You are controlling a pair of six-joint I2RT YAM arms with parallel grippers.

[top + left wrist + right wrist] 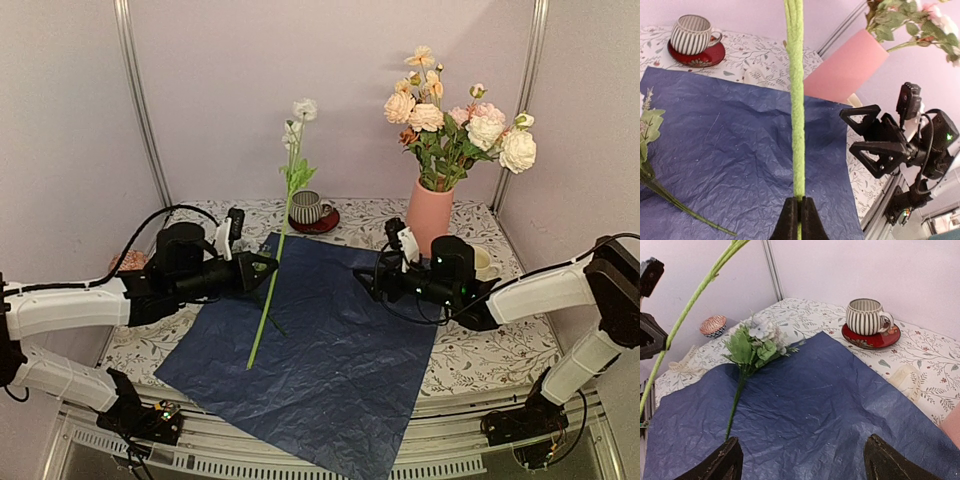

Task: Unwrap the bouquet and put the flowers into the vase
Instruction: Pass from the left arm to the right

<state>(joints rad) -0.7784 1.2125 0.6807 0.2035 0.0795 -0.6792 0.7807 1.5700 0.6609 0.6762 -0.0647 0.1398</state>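
I count one tall salmon-pink tapered vase [432, 215] far right on the desk [480, 360] holding roughly a dozen pastel blooms [470, 125], one crinkled blue paper sheet [340, 340] spread flat, and one leafy lilac-white sprig [752, 340] lying on it. Left fingers [265, 270] are clamped on one long green stem with a white bloom [285, 215], axis near upright, bloom up, leaning toward the far wall. Right fingers [372, 283] are apart and hold nothing, just in front of the vase.

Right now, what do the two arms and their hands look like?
The left arm and right arm have white shells with black joints and bases, with black cables looping alongside. The left hand and right hand are black, with triangular cut-out fingers; small green lights glow on the right hand's body.
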